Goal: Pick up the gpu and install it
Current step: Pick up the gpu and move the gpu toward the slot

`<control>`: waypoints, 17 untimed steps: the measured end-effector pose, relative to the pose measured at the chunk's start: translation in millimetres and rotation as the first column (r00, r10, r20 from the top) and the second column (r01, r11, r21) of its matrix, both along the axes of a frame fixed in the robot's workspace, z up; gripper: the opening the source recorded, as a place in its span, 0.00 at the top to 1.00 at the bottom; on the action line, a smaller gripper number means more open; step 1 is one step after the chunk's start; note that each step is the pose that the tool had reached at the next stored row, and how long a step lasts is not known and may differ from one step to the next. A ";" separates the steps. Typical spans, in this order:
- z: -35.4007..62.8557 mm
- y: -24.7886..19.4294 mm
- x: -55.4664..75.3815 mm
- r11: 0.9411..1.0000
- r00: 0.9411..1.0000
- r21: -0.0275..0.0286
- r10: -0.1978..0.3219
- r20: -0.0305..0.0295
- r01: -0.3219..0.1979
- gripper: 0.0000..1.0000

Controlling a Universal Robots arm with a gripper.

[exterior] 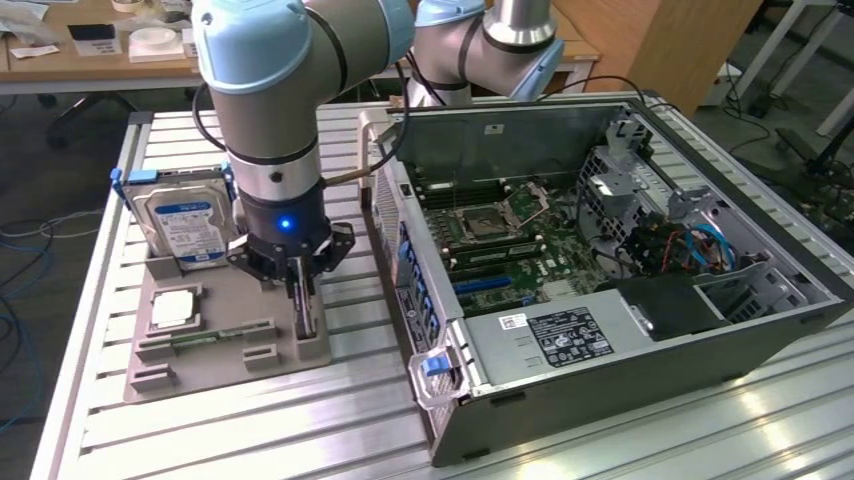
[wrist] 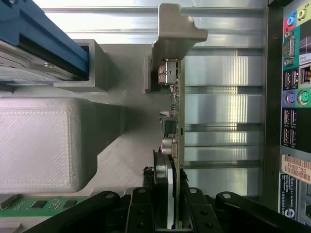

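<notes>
Gripping w/ claw (exterior: 296,272) drawn narrow onto the gpu (exterior: 304,318), one finger pressed to each flat face. Seen edge-on in wrist view: dead ahead of the claw, no offset to either side, so nothing to correct sideways. Standing on its long edge in the grey tray (exterior: 220,365) on the table (exterior: 174,440), along the tray side nearer the exterior view's right. Long axis running level along the tray, approx. parallel to the near wall of the open PC case (exterior: 641,345). Silvery bracket end (wrist: 177,29) pointing away from the fingers. Not lifted clear of its slot yet. Parked just beside the case, toward the exterior view's left of it. Hard drive (exterior: 187,222) upright further to the exterior view's left, untouched.
</notes>
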State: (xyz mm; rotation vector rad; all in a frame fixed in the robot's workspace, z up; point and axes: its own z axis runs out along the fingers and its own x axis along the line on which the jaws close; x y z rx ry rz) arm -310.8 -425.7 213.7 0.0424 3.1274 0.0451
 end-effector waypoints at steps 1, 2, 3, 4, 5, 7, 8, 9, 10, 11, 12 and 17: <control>1.5 -0.1 -0.1 1.000 1.000 -0.001 0.000 -0.001 0.000 0.72; 2.8 -0.1 -0.1 1.000 1.000 0.000 0.000 -0.001 0.000 0.72; 4.3 -0.1 -0.1 1.000 1.000 0.000 0.000 -0.001 0.000 0.72; 6.0 -0.1 -0.1 1.000 1.000 0.000 0.000 -0.001 0.000 0.72; 7.9 -0.1 -0.1 1.000 1.000 0.000 0.000 -0.001 0.000 0.72; 12.0 -0.1 -0.2 1.000 1.000 0.000 0.000 -0.001 0.000 0.72; 14.3 -0.1 -0.1 1.000 1.000 0.000 0.000 -0.001 0.000 0.72; 16.7 -0.1 -0.2 1.000 1.000 0.000 0.000 -0.001 0.000 0.72; 19.0 -0.1 -0.2 1.000 1.000 0.000 0.000 -0.001 0.000 0.72; 20.8 -0.1 -0.1 1.000 1.000 0.000 0.000 -0.001 0.000 0.72; 22.0 -0.1 -0.2 1.000 1.000 0.000 0.000 -0.001 0.000 0.72; 26.8 -0.2 -0.1 1.000 1.000 0.001 0.000 -0.001 0.000 0.72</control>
